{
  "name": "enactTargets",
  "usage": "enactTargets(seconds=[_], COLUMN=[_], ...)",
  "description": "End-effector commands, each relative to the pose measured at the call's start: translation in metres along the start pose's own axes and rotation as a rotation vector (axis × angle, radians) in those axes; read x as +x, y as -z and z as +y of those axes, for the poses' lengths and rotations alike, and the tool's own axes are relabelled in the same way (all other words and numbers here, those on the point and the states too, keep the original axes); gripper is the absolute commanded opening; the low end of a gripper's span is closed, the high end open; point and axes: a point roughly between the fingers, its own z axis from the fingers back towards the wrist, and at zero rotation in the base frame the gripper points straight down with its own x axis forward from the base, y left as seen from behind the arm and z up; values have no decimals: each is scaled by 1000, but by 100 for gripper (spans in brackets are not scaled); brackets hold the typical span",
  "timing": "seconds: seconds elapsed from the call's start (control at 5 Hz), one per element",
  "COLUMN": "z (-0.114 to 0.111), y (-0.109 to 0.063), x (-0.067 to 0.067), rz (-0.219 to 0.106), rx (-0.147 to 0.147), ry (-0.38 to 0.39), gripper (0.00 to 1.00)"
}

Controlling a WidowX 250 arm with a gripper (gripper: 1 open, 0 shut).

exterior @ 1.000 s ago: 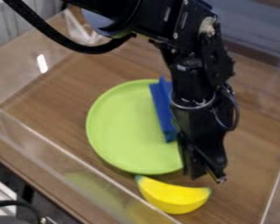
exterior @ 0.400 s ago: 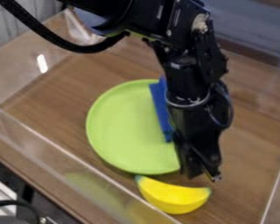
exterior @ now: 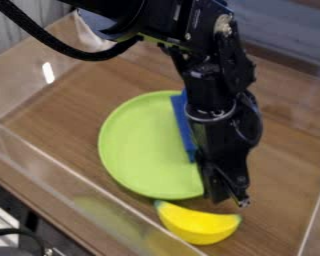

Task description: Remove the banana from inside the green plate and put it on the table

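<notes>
Banana (exterior: 196,221): short, curved, yellow; lies on the tabletop at the near edge of the scene, just outside the rim of the plate and not inside it. Its upper edge sits directly under the tip of the gripper; whether the two touch cannot be told from this view.

Gripper (exterior: 238,199): black, pointing steeply down, its tip just above the banana. The fingers are parted with nothing between them.

Green plate (exterior: 139,140): large, round, lime green, shallow raised rim; flat on the tabletop at centre. Its near right rim lies just beside the banana, possibly touching it. The right part of the plate is hidden behind the arm. The visible surface of the plate carries nothing but the block on its right side.

Blue block (exterior: 187,128): flat, rectangular, blue; stands at the right side of the plate, largely covered by the arm, so its exact seating on the rim or inside the plate cannot be told.

Arm (exterior: 210,80): black, bulky, entering from the upper left and bending down over the right side of the plate; black cables (exterior: 69,45) loop at the upper left.

Table (exterior: 83,90): brown wood grain, bare to the left of and behind the plate.

Acrylic walls (exterior: 43,170): clear, along the near and left edges, showing bright reflections.
</notes>
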Motion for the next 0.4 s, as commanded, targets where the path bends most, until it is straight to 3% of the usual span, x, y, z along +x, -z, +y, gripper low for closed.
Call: enactTargets(seconds=[0.0, 0.2], z=[1, 2], y=[-7, -6], x=[2, 1], rz=[-35, -35], rx=[7, 2], ry=[4, 7], gripper=[0, 0])
